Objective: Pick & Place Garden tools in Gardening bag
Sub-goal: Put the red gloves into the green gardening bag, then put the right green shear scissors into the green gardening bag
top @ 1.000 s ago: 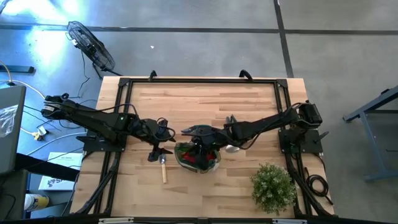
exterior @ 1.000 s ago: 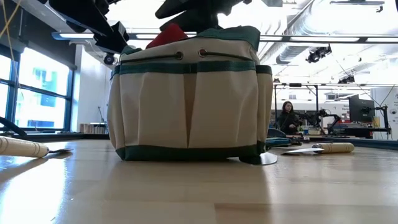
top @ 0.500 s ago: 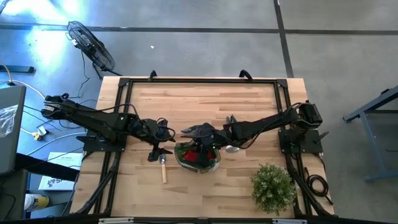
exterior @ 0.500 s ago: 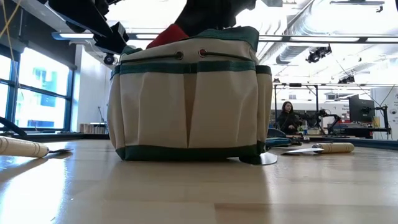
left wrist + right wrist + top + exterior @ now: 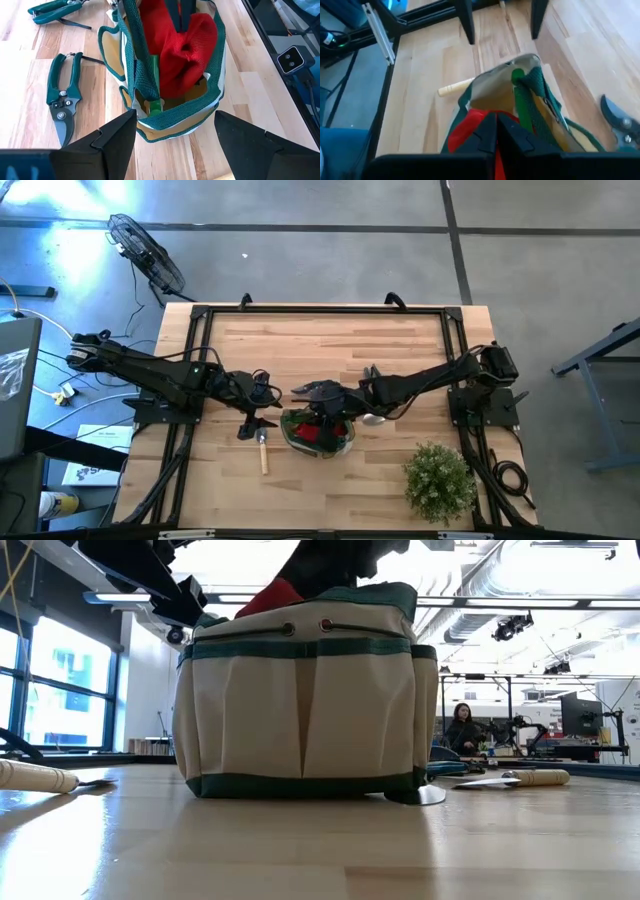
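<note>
- Right tool pinched tight on the red glove inside the gardening bag: pulling away now could drag it out.
- Left tool spread wide, empty, beside the bag; pruning shears wait on the surface.

1 round soft fabric tote, cream with dark green trim, sits just ahead of the left claw. 1 red fabric piece is at the right claw. 2 green-handled pruning shears lie beside the left claw. 2 silver trowels with pale wooden handles lie 1 near each claw. 1 bushy green potted plant stands well apart from both.
</note>
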